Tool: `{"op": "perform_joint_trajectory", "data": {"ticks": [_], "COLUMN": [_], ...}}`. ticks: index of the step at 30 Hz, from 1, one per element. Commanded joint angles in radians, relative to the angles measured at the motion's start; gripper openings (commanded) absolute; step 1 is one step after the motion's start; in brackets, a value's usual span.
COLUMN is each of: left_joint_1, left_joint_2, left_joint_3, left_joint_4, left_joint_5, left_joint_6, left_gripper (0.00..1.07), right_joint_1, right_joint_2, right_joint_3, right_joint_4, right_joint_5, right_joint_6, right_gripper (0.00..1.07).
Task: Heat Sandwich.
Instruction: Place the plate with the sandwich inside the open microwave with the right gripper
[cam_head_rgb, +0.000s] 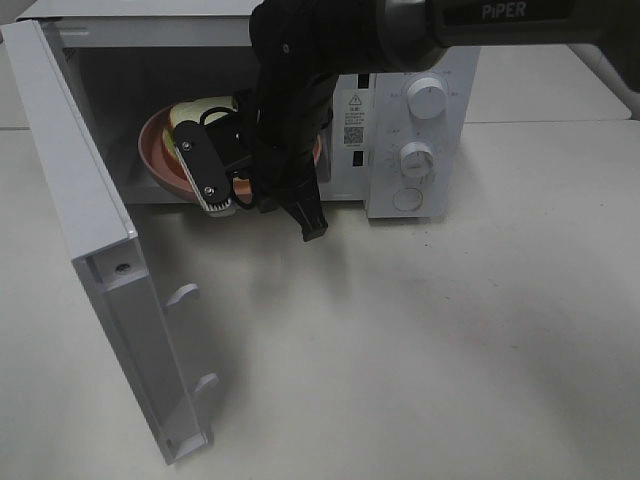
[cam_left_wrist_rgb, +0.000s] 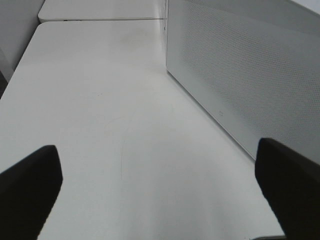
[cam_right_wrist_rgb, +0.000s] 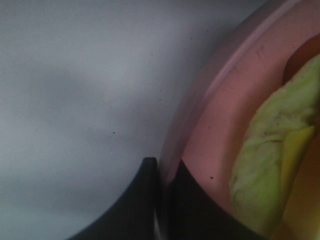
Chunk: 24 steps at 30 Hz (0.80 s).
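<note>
Sandwich (cam_right_wrist_rgb: 265, 150) on plate (cam_right_wrist_rgb: 210, 120) (right wrist close-up)

Soft, even overhead light falls on a white table (cam_head_rgb: 450, 350). The open microwave door (cam_head_rgb: 90, 250) casts a faint, diffuse shadow. The microwave cavity (cam_head_rgb: 115, 105) is dimmer, and the black arm (cam_head_rgb: 290, 80) is nearly featureless. The left wrist view is bright and washed out. The right wrist view is dim, with the pink plate (cam_right_wrist_rgb: 215, 125) and sandwich (cam_right_wrist_rgb: 260, 150) blurred.

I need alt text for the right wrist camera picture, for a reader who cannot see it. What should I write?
The right tool is shut on the rim of a salmon-pink plate, seen very close. A pale yellow sandwich lies on the plate, and a plain grey-white surface fills the rest.
</note>
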Motion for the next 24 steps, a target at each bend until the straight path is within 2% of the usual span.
{"op": "perform_joint_trajectory", "data": {"ticks": [1, 10, 24], "left_joint_1": [0.001, 0.001, 0.001], "left_joint_2": [-0.027, -0.027, -0.027], "left_joint_3": [0.003, 0.003, 0.003], "left_joint_4": [0.0, 0.0, 0.0], "left_joint_5": [-0.001, -0.001, -0.001], "left_joint_6": [0.0, 0.0, 0.0], "left_gripper": [1.01, 1.01, 1.01], "right_joint_1": [-0.015, -0.037, -0.051], "right_joint_2": [0.019, 0.082, 0.169], "right_joint_3": [-0.043, -0.169, -0.296], "right_joint_4": [-0.026, -0.032, -0.033], "right_joint_5": [0.003, 0.014, 0.019], "right_joint_6": [0.024, 0.088, 0.085], "right_gripper": [0.02, 0.02, 0.03]}}
